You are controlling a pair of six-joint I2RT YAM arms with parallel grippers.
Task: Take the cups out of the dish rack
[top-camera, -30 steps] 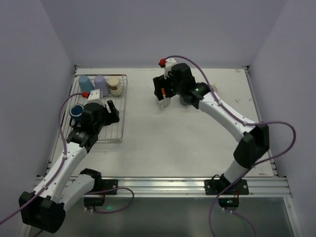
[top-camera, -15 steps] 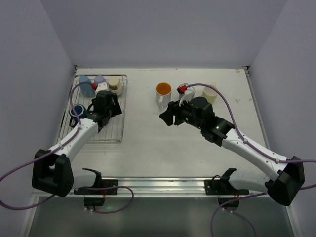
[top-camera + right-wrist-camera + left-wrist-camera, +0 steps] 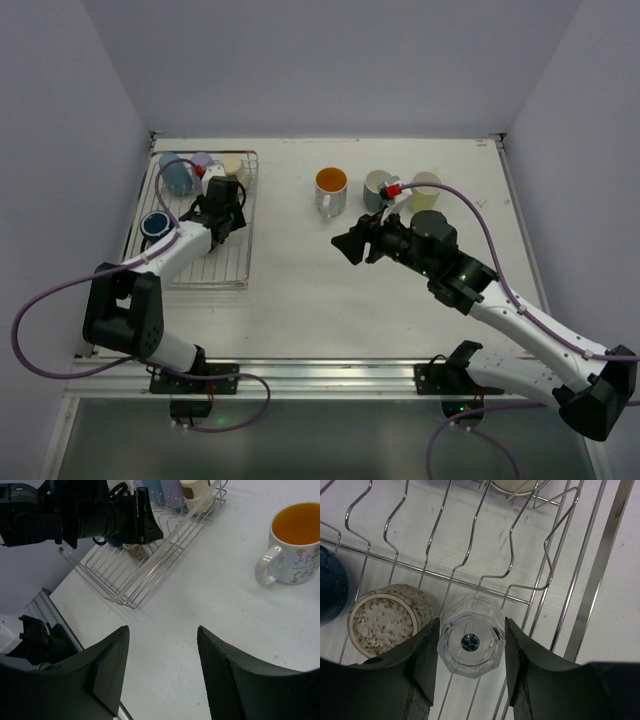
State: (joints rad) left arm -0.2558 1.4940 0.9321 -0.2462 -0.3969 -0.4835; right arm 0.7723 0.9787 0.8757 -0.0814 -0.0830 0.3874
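Note:
The silver wire dish rack (image 3: 232, 262) lies at the table's left. In the left wrist view my left gripper (image 3: 471, 626) is shut on a tiny clear glass (image 3: 471, 642), both fingers against its sides, low over the rack's wires (image 3: 560, 555). Beside the glass stands a speckled beige cup (image 3: 387, 618), and a navy cup (image 3: 330, 587) is further left. From above, my left gripper (image 3: 226, 203) covers the glass. A light blue cup (image 3: 175, 172), a lavender one (image 3: 203, 160) and a cream one (image 3: 232, 168) stand at the rack's far end. My right gripper (image 3: 350, 243) hangs open over bare table.
Three cups stand on the table right of the rack: an orange-inside mug (image 3: 330, 188), a grey cup (image 3: 377, 188) and a pale yellow-green cup (image 3: 427, 188). The right wrist view shows that mug (image 3: 300, 542), the rack (image 3: 150, 555) and the left arm (image 3: 100, 515).
My left gripper moved toward the rack's far end and shut on the clear glass. My right arm drew back from the orange-inside mug toward the table's middle.

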